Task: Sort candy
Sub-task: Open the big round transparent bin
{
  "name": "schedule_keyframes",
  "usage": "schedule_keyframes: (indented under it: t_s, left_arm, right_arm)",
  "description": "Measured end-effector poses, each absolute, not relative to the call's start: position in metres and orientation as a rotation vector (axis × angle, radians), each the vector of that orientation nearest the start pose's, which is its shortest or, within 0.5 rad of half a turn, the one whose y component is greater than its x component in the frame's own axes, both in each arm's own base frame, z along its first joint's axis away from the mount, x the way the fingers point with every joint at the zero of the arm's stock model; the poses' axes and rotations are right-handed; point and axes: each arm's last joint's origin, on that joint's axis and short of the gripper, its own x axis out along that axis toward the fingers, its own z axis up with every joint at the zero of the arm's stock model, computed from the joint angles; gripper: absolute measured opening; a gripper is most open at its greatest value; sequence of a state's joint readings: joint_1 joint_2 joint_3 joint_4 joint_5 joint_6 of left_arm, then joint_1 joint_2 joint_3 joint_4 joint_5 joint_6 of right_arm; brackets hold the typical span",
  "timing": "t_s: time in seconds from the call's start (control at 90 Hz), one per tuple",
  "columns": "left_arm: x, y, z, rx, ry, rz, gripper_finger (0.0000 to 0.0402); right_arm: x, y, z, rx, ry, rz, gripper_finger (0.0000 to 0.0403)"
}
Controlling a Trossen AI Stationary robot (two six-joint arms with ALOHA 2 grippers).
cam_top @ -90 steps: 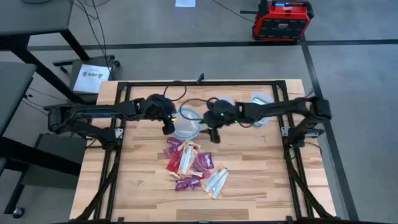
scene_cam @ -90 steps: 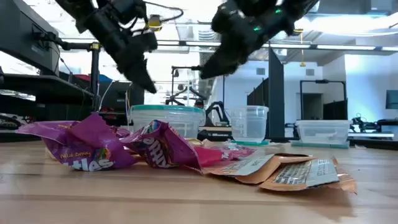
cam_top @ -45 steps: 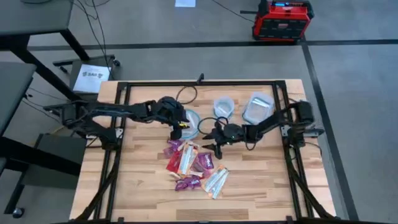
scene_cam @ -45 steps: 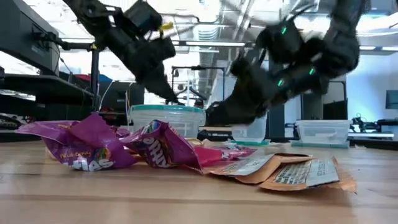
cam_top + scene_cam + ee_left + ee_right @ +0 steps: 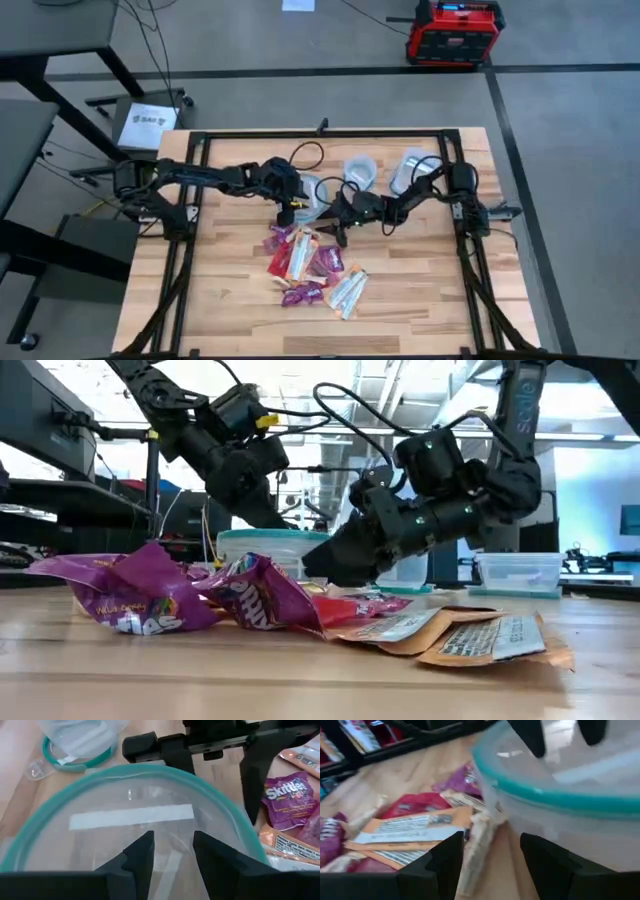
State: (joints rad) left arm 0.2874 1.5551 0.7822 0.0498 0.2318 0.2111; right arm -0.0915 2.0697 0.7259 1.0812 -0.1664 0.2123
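The candy (image 5: 310, 265) lies in a loose pile at the table's middle: magenta packets (image 5: 140, 600), red ones (image 5: 415, 805) and orange-white bars (image 5: 470, 635). Just beyond the pile stands a clear teal-rimmed round container (image 5: 312, 185). My left gripper (image 5: 291, 208) hangs open over that container's near left side (image 5: 100, 775), fingers pointing into it. My right gripper (image 5: 340, 230) is open and low, beside the container's near right wall (image 5: 545, 795), and it faces the candy pile (image 5: 410, 825) with nothing between its fingers.
A second clear round tub (image 5: 360, 170) and a clear rectangular tub (image 5: 410, 170) stand behind at the far right. The black frame rails (image 5: 190, 250) run along the table's left and right sides. Bare wood lies near the front edge (image 5: 320, 330).
My right gripper has come down from high above the containers to just over the tabletop, moving toward the near edge and the candy pile. My left gripper has gone toward the table's right and down, over the round container. The candy has kept still.
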Motion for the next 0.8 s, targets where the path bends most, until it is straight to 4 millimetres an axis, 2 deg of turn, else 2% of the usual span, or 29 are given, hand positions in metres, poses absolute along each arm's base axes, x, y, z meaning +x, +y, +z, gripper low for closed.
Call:
schedule_keyframes:
  t_s: [0.278, 0.5, 0.589, 0.7, 0.8]
  left_arm:
    - [0.296, 0.077, 0.175, -0.037, 0.703, 0.038, 0.0127]
    - [0.301, 0.066, 0.177, -0.068, 0.683, 0.093, 0.0127]
    - [0.301, 0.062, 0.177, -0.068, 0.683, 0.104, 0.0127]
    - [0.302, 0.059, 0.177, -0.058, 0.685, 0.113, 0.0127]
    - [0.302, 0.060, 0.175, -0.054, 0.699, 0.117, 0.0127]
  right_arm:
    - [0.361, -0.026, 0.093, 0.354, 0.228, 0.014, 0.0189]
    - [0.362, -0.023, 0.095, 0.389, 0.215, 0.001, 0.0189]
    - [0.363, -0.020, 0.100, 0.446, 0.179, 0.078, 0.0189]
    - [0.363, -0.023, 0.117, 0.512, 0.077, 0.285, 0.0189]
    - [0.361, -0.024, 0.116, 0.520, 0.111, 0.293, 0.0187]
